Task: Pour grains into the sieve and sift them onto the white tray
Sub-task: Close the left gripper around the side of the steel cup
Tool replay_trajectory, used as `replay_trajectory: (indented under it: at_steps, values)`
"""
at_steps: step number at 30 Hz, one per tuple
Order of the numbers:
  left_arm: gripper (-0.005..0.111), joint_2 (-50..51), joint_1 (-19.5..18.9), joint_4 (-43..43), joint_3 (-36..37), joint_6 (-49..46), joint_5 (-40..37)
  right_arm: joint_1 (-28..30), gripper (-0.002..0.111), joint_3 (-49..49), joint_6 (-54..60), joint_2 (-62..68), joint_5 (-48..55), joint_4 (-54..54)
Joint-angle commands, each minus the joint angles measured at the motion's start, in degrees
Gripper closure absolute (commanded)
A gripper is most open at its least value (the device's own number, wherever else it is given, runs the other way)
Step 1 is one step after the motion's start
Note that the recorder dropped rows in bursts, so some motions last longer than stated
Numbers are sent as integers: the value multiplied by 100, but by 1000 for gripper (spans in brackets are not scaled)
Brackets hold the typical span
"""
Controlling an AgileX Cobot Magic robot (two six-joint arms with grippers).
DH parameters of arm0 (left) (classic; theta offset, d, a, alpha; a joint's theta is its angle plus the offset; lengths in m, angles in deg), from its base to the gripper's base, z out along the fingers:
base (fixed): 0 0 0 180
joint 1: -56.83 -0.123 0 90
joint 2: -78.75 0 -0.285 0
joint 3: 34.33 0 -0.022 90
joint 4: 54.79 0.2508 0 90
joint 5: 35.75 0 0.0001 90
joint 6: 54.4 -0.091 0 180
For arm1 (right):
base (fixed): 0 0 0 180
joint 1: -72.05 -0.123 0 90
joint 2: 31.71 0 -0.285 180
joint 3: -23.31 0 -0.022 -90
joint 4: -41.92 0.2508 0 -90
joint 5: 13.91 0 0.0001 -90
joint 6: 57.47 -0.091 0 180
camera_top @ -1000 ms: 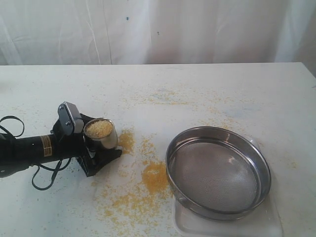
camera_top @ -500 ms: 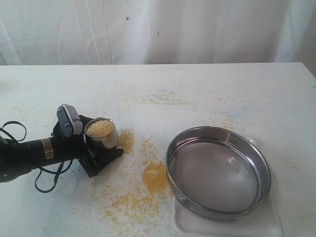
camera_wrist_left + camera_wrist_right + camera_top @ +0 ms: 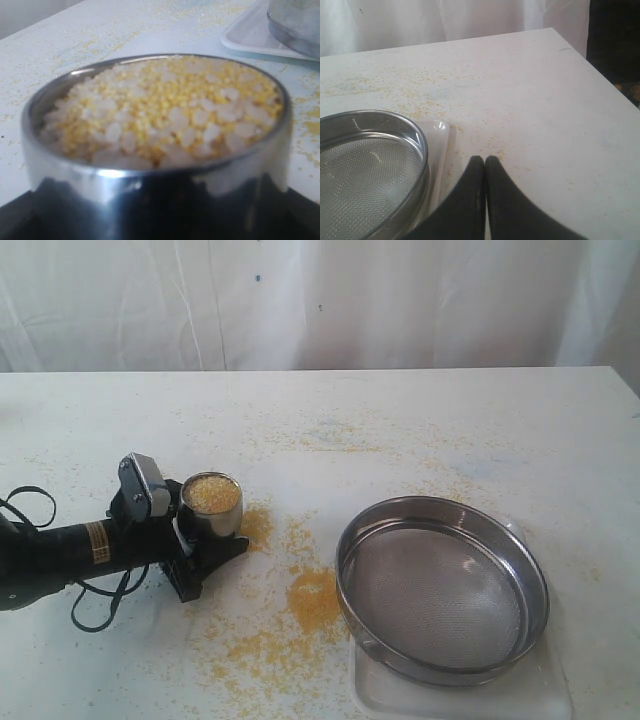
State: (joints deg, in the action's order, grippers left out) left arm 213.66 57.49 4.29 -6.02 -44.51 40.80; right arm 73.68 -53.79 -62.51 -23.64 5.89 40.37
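The jaws of my left gripper [image 3: 205, 530] stand around the small shiny steel cup [image 3: 212, 515], full of yellow and whitish grains [image 3: 165, 110] — I cannot tell if they pinch it. My right gripper [image 3: 485, 160] is pressed together, empty. The wide round steel sieve [image 3: 430, 600] sits on the flat white tray [image 3: 545, 692], well apart — a loose hold or a tilt could spill the grains.

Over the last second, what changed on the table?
The left gripper closed its jaws partway onto the steel cup of grains, and the cup sits more upright; a firm hold isn't clear. The sieve, white tray and spilled grains stayed put.
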Motion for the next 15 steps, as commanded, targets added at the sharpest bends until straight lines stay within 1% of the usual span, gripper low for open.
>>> replay_trajectory:
  at_steps: [1, 9, 15]
  values:
    - [107, 127, 3, 99, 11, -451, -659, 17, 108, -12, 28, -29, -26, -26]
    - [107, 274, 3, 102, -94, -343, -659, 17, 108, -12, 28, -29, -26, -26]
    - [107, 274, 3, 102, -524, 339, -659, 17, 108, -12, 28, -29, -26, -26]
